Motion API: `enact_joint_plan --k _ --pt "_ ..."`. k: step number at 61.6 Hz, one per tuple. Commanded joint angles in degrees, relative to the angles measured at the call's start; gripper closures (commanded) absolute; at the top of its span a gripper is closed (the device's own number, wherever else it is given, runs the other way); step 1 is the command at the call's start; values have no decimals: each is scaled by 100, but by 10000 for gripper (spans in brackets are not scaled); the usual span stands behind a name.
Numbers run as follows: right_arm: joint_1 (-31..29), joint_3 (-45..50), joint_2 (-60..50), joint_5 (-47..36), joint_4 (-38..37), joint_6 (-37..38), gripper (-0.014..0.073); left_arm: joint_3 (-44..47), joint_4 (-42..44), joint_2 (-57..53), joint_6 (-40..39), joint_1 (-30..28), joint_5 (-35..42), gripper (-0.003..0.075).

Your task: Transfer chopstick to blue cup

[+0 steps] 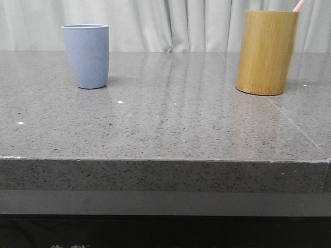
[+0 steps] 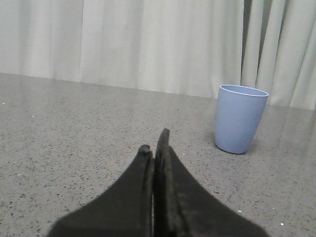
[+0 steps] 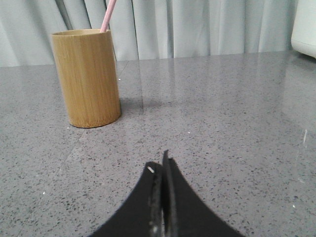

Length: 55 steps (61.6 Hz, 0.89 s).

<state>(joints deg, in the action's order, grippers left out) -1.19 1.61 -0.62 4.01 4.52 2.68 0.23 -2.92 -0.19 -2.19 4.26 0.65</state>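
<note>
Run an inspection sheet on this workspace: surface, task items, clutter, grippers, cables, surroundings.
Surface: grey speckled stone tabletop, glossy, a seam line on its right side, a few small white specks.
Job's things: thin pale pink chopstick stands leaning in the tall tan bamboo cylinder holder, its tip above the rim. Matte light blue-grey tumbler cup upright on the table's left side, well apart from the holder; inside hidden.
Clutter: part of a white object at the edge of the right wrist view, unidentifiable.
Grippers: left gripper shut, empty, low over the table. Right gripper shut, empty.
Cables: nothing seen.
Surroundings: pale pleated curtain behind the table.
</note>
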Motion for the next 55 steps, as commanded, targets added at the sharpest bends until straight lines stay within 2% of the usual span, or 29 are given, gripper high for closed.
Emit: enact_joint_plan --k 1,55 --pt "-37 -28 -115 -464 -59 -32 711 64 -2 -129 6 33 482 739" --pt "-37 -125 -115 -507 -59 -32 711 -31 -39 -129 6 33 582 739"
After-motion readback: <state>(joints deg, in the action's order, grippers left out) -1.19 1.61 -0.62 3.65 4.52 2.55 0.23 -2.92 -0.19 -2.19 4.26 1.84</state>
